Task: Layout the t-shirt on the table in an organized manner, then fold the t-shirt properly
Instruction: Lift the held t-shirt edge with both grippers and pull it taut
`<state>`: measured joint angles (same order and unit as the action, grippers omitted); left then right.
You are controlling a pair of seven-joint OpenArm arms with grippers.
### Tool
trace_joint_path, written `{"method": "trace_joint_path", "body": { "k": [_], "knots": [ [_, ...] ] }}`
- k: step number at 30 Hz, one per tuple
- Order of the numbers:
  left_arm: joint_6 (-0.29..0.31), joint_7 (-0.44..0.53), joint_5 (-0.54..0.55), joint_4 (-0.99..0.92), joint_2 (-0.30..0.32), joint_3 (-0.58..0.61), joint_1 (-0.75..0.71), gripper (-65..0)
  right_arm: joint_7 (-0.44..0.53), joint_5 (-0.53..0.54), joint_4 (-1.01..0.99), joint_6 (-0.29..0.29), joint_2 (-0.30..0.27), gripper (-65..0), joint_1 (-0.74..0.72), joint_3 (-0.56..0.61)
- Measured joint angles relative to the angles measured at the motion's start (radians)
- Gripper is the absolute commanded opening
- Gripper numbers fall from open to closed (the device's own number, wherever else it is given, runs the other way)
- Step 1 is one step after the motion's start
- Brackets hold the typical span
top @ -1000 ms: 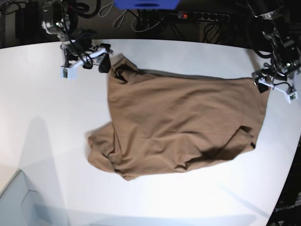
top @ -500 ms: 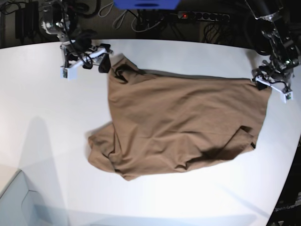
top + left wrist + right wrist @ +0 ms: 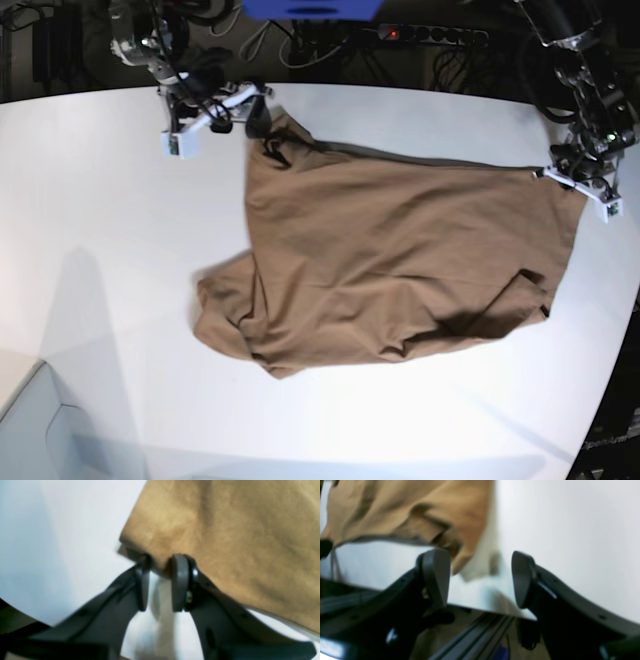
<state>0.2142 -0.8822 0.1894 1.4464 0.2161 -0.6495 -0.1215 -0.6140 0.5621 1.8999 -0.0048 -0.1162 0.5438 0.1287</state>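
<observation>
Looking down from the base view, I have the brown t-shirt (image 3: 400, 260) spread crumpled across the middle of the white worktop (image 3: 100, 300), wider toward my right arm's side and bunched into folds at the lower corner nearest my right arm's side. Its far edge runs as a taut line between the two arms.

My left claw (image 3: 160, 580) sits at the shirt's far corner on that view's right. In the left wrist view its two grey pads (image 3: 179, 582) stand close together with the cloth's corner tucked down between them; the fabric meets the inner face of one pad, but I cannot tell whether the pinch is complete, as a narrow gap shows lower down.

My right claw (image 3: 480, 577) is at the opposite far corner, by the bunched neck area. In the right wrist view its jaws are spread wide, and a rumpled fold of the shirt hangs just above the gap, near one pad and clear of the other. White worktop fills the rest of that view, its edge showing below the claw.
</observation>
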Motion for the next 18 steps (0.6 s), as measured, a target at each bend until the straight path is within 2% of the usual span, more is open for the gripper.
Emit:
{"method": "trace_joint_path", "body": {
  "k": [3,9,13,15,16,18],
  "knots": [
    [0.000,0.000,0.000,0.000,0.000,0.000,0.000,-50.2,-0.003,0.000,0.000,0.000,0.001,-25.7,-0.003,0.037],
    [0.000,0.001,-0.002,0.000,0.000,0.000,0.000,-50.2,0.000,0.004,-0.074,0.001,0.001,-25.8,-0.045,0.037],
    [0.000,0.000,-0.002,0.000,0.000,-0.002,0.000,-50.6,0.041,0.015,-0.138,0.008,0.005,-25.9,-0.093,0.064],
    [0.000,-0.003,-0.002,0.000,0.000,-0.002,0.000,-56.6,0.047,0.014,-0.148,0.008,0.026,-25.9,-0.103,0.074],
    [0.000,-0.003,0.005,0.000,-0.001,-0.002,0.000,-62.8,0.045,0.015,-0.151,0.008,0.037,-25.9,-0.105,0.077],
    [-0.001,-0.003,0.005,0.000,-0.001,-0.002,0.003,-65.0,0.039,0.015,-0.153,0.008,0.050,-26.0,-0.106,0.086]
  ]
}}
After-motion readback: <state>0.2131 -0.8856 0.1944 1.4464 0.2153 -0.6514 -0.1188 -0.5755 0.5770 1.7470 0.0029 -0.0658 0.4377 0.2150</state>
